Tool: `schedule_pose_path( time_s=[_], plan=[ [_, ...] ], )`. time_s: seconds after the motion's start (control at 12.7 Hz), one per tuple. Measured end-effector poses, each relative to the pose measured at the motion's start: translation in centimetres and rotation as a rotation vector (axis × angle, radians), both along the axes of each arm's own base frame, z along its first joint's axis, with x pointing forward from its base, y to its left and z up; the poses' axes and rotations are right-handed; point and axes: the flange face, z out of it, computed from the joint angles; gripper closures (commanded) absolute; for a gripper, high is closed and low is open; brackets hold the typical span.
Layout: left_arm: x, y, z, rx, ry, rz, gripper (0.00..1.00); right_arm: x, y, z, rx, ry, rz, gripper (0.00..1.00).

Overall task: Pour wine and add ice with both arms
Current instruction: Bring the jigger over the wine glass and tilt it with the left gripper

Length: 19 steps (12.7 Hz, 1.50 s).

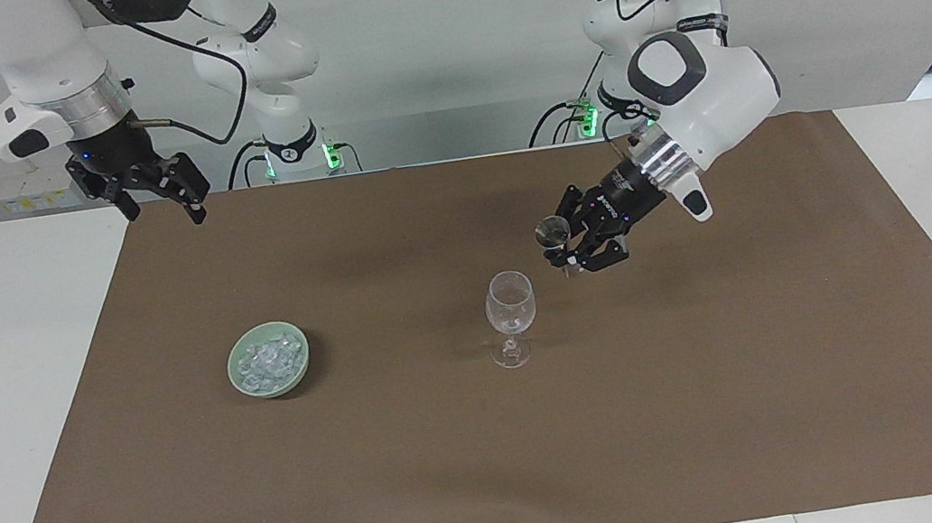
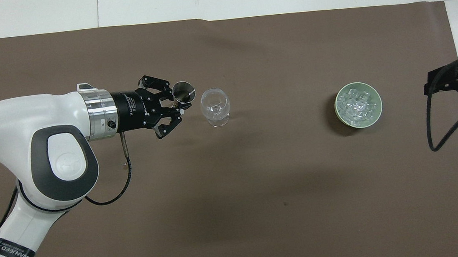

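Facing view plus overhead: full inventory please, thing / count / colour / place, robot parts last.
stemmed glass: 1, clear, upright mid-mat.
small metal cup: 1, silver, held up by the left gripper just beside the glass rim, toward the left arm's end.
bowl: 1, pale green, on the mat toward the right arm's end.
ice: many cubes, clear-whitish, piled in the bowl.
mat: 1, brown, covering the table.
table: 1, white.
left gripper: 1, black, shut on the small metal cup.
right gripper: 1, black, open, waiting raised over the mat's corner at the right arm's end.
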Motion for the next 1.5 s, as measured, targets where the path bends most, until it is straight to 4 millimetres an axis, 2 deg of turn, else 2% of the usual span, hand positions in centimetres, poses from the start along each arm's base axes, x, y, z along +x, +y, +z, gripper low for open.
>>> schedule_pose_path(
  time_s=[0.4, 1.03, 1.5],
  plan=[
    [-0.2, -0.8, 0.2, 0.142, -0.008, 0.032, 1.00, 0.0, 0.0, 0.0, 0.000, 0.000, 0.000, 0.00],
    [-1.9, -5.1, 0.9, 0.402, -0.054, 0.072, 1.00, 0.0, 0.0, 0.0, 0.000, 0.000, 0.001, 0.00],
    [-2.6, -7.2, 1.3, 0.502, -0.092, 0.117, 1.00, 0.0, 0.0, 0.0, 0.000, 0.000, 0.001, 0.00]
  ],
)
